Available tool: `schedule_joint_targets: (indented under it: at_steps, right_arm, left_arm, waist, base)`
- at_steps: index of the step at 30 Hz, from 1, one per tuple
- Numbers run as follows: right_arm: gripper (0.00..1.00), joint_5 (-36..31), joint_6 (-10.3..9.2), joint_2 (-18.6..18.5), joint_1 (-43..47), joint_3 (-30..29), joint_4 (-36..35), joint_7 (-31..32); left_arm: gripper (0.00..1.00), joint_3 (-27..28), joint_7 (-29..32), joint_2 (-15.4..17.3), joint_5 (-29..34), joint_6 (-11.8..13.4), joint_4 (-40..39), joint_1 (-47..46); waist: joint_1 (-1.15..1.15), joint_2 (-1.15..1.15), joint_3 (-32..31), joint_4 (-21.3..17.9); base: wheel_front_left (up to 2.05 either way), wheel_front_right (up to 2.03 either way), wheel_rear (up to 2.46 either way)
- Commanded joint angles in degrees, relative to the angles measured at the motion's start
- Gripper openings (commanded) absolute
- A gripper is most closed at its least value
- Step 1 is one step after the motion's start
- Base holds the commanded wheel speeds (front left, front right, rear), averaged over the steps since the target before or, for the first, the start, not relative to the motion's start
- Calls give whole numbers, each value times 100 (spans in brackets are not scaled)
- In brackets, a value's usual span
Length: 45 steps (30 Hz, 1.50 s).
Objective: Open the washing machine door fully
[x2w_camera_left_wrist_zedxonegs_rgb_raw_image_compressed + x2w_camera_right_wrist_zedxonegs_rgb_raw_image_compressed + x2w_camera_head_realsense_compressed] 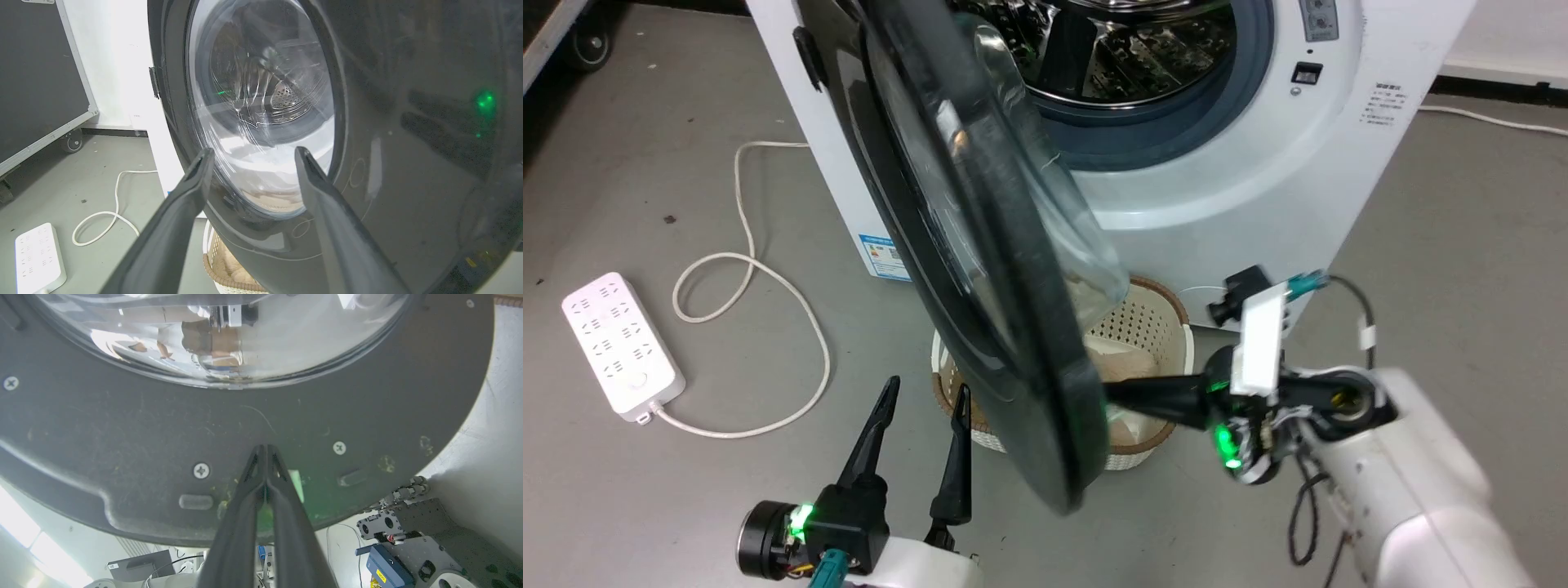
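Reaching right hand (1115, 392): fingers pressed together with nothing between them. In the wrist view the tips (265, 451) meet the door's inner face, below the glass bowl and between two screws. In the head view the tips pass behind the door rim.
Door (980, 269): part-open, swung out from the left side of the opening and seen nearly edge-on from the head. The glass bowl (1045, 188) bulges toward the drum. The lower rim hangs in front of the basket.
Door, inner face (163, 428): dull grey, scuffed, fixed with cross-head screws.
Door, outer face (408, 163): glossy black, reflecting a green lamp.
Left hand (929, 388): open, fingers spread, holding nothing. It is low on the door's outer side, pointing up at the face (253, 151). One finger is just beside the rim; contact cannot be told.
Machine (1258, 188): white box on the floor with its opening uncovered. The steel drum (1127, 49) and grey-blue seal (1176, 122) are exposed. A blue label (882, 255) sits on the front, beside the door.
Basket (1168, 310): cream, perforated, on the floor against the machine's foot, holding pale cloth.
Power strip (621, 347): white, on the floor well to the left, with its cable (752, 261) looping toward the machine.
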Motion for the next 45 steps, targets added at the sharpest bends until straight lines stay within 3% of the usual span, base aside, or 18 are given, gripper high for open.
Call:
schedule_joint_targets:
  at_steps: [1,12,13,14,19,22,27,30,33,36,39,45]
  right_arm:
    - [0,98,5,18,104,88,-44,-72]
    - [2,862,5,19,216,1155,-306,-918]
    - [71,845,5,2,209,1126,-325,-1088]
    - [100,842,5,-31,218,1090,-334,-1237]
    - [100,661,5,-481,367,829,-618,-2104]
    - [100,121,5,-931,567,721,-1079,-2962]
    - [100,-1507,5,-1791,1176,654,-2187,-5031]
    - [100,-2957,5,-2316,1601,819,-2643,-6291]
    - [100,-4503,5,-2600,2071,639,-2740,-7241]
    - [100,-5725,5,-2187,2625,-133,-2927,-7470]
    - [100,-6758,5,-1519,3253,-876,-3451,-7508]
    - [100,-8083,5,-490,4331,-1491,-4508,-7517]
  left_arm:
    - [100,7,-32,7,-31,-25,10,85]
    - [100,107,-32,5,-19,-58,21,180]
    - [100,126,-32,5,-24,-57,26,189]
    - [100,145,-32,4,-33,-59,33,200]
    - [100,286,-32,4,-116,-77,67,267]
    - [100,414,-32,3,-156,-90,83,306]
    - [100,536,-32,3,-174,-187,122,371]
    - [100,597,-32,3,-205,-255,128,434]
    - [100,654,-32,3,-261,-307,139,508]
    - [100,749,-32,3,-308,-343,143,559]
    - [100,818,-32,2,-335,-415,180,572]
    - [100,813,-32,2,-290,-509,280,557]
  waist:
    - [1,0,-6,12]
    - [1,0,-97,-10]
    - [1,0,-124,-25]
    - [1,0,-161,-43]
    - [1,0,-379,-185]
    - [1,0,-502,-300]
    - [1,0,-718,-428]
    - [1,0,-826,-496]
    - [1,0,-891,-543]
    - [1,0,-910,-618]
    - [1,0,-912,-675]
    - [1,0,-904,-729]
  base:
    - [0,0,0]
    - [0,0,0]
    - [0,0,0]
    - [0,0,0]
    - [0,0,0]
    - [0,0,0]
    - [0,0,0]
    - [0,0,0]
    - [0,0,0]
    - [0,0,0]
    - [0,0,0]
    - [0,0,0]
